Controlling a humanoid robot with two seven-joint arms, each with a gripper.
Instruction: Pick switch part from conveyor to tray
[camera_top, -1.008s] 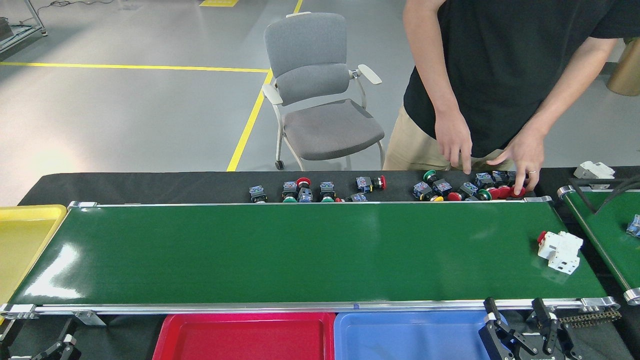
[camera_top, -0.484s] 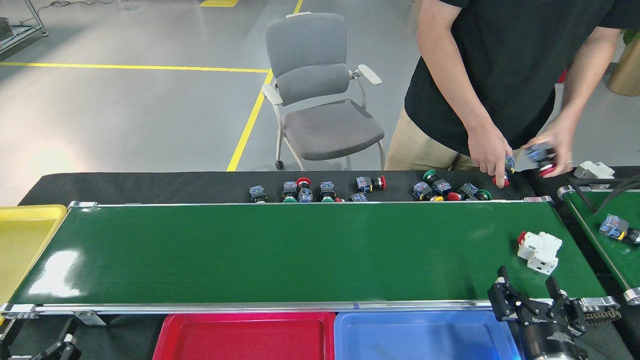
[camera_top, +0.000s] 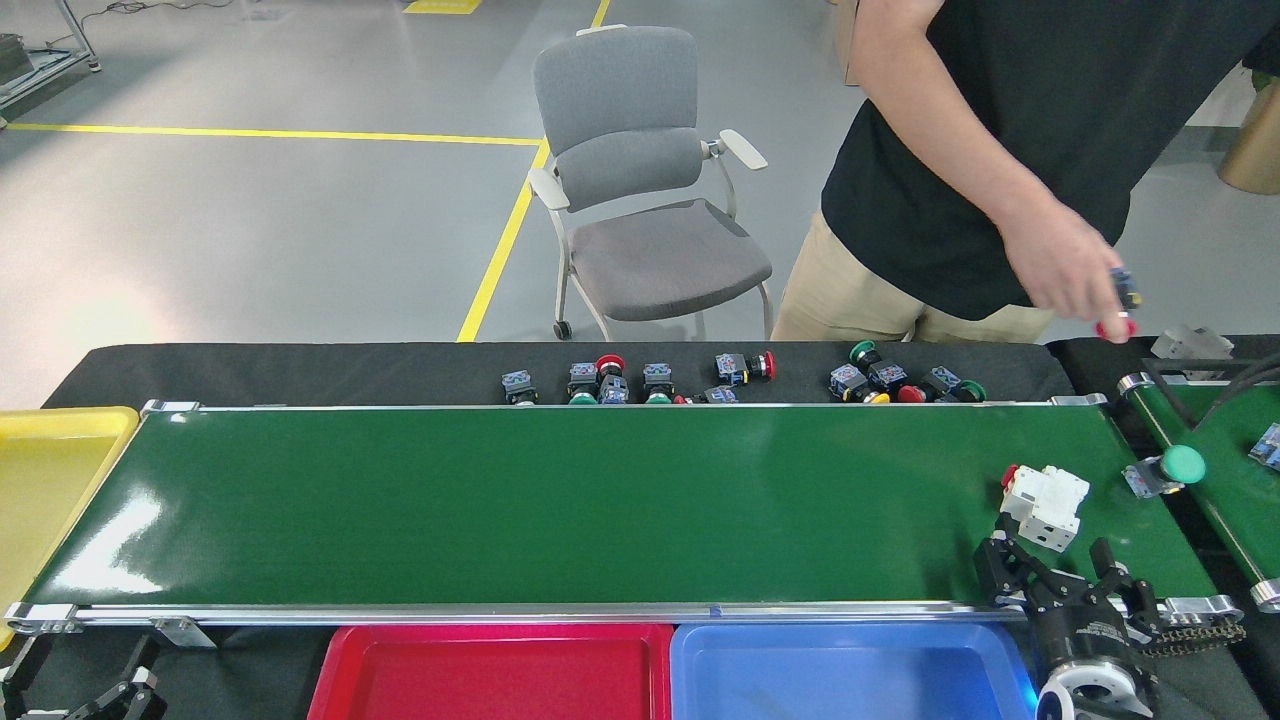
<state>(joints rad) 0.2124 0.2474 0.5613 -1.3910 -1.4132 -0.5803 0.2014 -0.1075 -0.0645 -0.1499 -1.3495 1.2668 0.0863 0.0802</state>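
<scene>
A green conveyor (camera_top: 560, 500) spans a black table (camera_top: 300, 365), with a yellow tray (camera_top: 40, 470) at its left end and red (camera_top: 490, 675) and blue (camera_top: 850, 675) trays along its near rail. A second belt (camera_top: 1230, 470) lies at the right. A person (camera_top: 1000, 150) in a black shirt stands behind the table beside a grey chair (camera_top: 640, 170), one hand (camera_top: 1065, 270) raised and holding a small button part (camera_top: 1122, 300). Loose push buttons (camera_top: 740, 380) line the table's far edge. The white switch part (camera_top: 1043, 505) rides the conveyor near its right end; a green-capped button (camera_top: 1165, 470) sits at the gap between the belts. The right gripper (camera_top: 1055, 580) hovers just below the switch part, jaws spread and empty. The left gripper (camera_top: 120, 690) is barely visible at the bottom left; it is open.
</scene>
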